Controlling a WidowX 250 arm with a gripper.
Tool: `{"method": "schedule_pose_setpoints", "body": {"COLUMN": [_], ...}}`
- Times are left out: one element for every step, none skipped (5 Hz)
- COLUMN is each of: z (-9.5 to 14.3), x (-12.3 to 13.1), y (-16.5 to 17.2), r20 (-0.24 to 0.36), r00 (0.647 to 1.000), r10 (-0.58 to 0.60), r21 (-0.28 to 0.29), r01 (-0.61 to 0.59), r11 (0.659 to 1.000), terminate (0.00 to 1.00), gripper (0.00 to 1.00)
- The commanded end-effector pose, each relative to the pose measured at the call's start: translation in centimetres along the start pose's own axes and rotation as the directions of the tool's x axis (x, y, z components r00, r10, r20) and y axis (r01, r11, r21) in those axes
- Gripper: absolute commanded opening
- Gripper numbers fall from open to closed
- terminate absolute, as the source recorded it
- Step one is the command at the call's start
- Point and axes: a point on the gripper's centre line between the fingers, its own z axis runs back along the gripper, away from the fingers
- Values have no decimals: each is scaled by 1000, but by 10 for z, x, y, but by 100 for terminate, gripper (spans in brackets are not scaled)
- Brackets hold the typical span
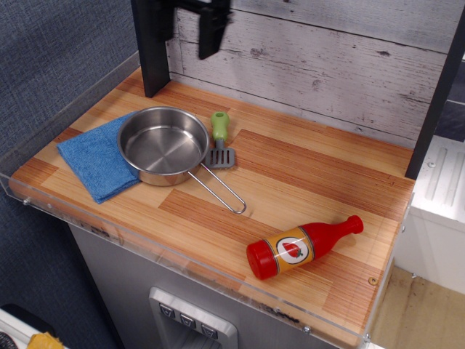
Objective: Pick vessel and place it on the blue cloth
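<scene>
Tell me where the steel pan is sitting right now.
The steel pan sits at the left rear of the wooden counter, its left edge overlapping the blue towel, with the green-handled spatula just to its right.
</scene>
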Motion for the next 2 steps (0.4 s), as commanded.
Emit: {"method": "schedule_pose_setpoints", "body": {"z": [35, 35], "x": [-8, -8], "y": [-13, -13], "r20": [79, 79], "r00": [997, 997], "r10": [-19, -19], "r21": [23, 23], "r01": [17, 17], "r11": [1000, 1000], "terminate": [0, 100], "gripper": [100, 100]}}
